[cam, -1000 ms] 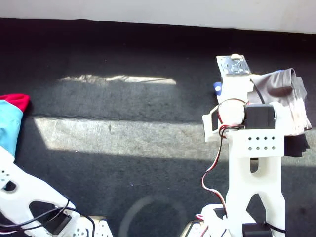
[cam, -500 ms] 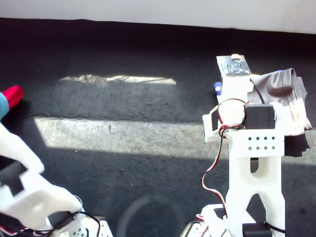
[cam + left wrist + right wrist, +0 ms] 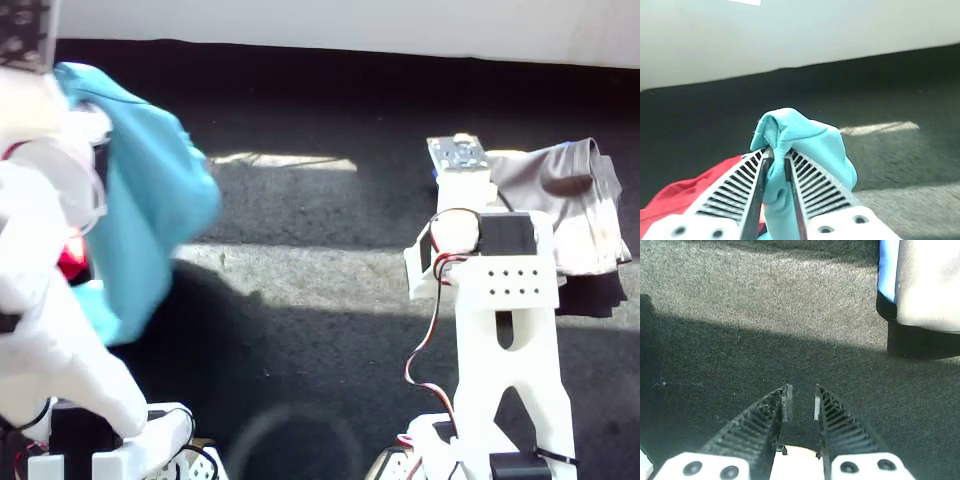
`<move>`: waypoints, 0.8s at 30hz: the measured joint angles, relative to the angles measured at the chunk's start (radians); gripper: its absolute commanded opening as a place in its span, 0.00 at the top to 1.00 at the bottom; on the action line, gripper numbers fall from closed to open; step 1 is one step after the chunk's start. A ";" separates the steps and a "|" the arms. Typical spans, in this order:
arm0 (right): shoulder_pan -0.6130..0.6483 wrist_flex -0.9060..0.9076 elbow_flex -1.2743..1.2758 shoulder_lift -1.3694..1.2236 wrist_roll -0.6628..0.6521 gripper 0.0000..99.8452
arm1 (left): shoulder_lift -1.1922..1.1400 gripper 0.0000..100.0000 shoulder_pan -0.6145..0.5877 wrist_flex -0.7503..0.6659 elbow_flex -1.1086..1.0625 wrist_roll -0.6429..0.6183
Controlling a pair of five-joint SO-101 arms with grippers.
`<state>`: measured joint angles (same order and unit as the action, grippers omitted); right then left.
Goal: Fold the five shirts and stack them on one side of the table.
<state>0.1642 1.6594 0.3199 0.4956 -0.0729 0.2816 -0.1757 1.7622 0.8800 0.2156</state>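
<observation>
My left gripper (image 3: 777, 152) is shut on a bunched fold of the teal shirt (image 3: 810, 145), held up above the dark table. From above, the teal shirt (image 3: 145, 200) hangs from the raised left arm at the table's left side. A red shirt (image 3: 685, 195) lies below and behind it, and a bit of this red shirt (image 3: 70, 262) peeks out by the arm. At the right edge sits a stack of folded shirts (image 3: 585, 215), grey on top and black at the bottom. My right gripper (image 3: 801, 402) hovers low over the bare cloth beside that stack (image 3: 927, 285), slightly open and holding nothing.
The dark table cloth (image 3: 300, 320) has a sunlit band across the middle. A white wall (image 3: 350, 20) runs along the far edge. The right arm's white frame (image 3: 510, 330) stands at the front right, just left of the stack.
The left arm has risen from the lower left corner and lifted the teal shirt high over the table's left side. The right arm shifted slightly left.
</observation>
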 measured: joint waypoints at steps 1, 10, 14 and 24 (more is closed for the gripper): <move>0.000 -0.003 0.000 0.000 0.000 0.92 | 0.000 0.99 0.026 0.000 -0.031 -0.012; 0.000 -0.012 0.000 0.000 0.000 0.92 | 0.000 0.87 0.229 0.000 -0.361 -0.031; 0.000 -0.012 0.000 0.000 0.000 0.92 | 0.000 0.79 0.238 0.000 -0.470 -0.031; 0.000 -0.061 0.000 0.000 0.000 0.92 | -0.002 0.80 0.052 0.000 -0.522 -0.018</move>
<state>0.1642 1.5980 0.3199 0.4956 -0.0729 0.2800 -0.1235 1.7622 0.3583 0.1972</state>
